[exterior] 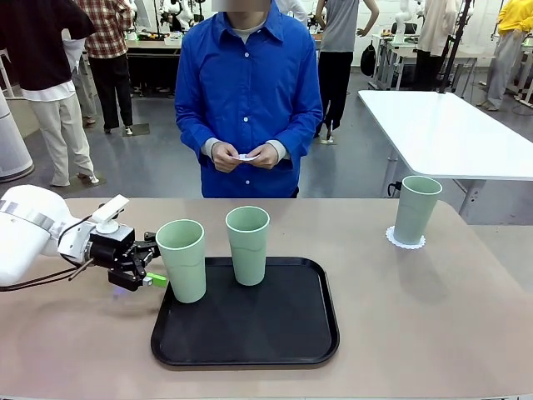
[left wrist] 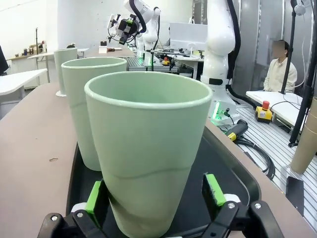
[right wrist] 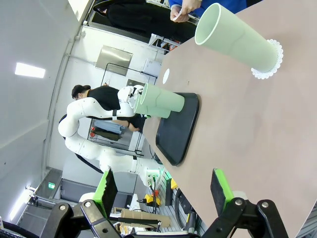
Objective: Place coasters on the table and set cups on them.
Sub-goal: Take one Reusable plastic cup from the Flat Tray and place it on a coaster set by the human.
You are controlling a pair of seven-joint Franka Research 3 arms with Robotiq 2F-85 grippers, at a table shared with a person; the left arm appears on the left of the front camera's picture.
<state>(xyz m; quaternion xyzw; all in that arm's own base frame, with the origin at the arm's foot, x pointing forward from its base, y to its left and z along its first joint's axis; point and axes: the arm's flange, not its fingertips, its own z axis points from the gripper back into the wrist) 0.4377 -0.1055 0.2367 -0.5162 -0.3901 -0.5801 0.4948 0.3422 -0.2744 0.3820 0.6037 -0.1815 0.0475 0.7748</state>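
Left gripper, black with green pads, sat low at the left edge of the black rounded-corner plastic tray. Its fingers were spread wide, one on each side of the nearer tall mint-green plastic tumbler. In the left wrist view a gap showed between each pad and the cup wall, so nothing was pinched. I judged it lined up for a low side grasp, the steadier hold on a tall tapered cup.

Second mint-green tumbler stood upright on the tray just behind, close to the first but apart from it.

Third mint-green tumbler stood on a white scalloped paper doily on the beige-pink tabletop, well right of the tray: one setting apparently finished.

Person's hands at the far side held something small and white, possibly the next doily; too small to tell.

Right gripper hung over bare tabletop, fingers spread and holding nothing, seemingly kept clear.
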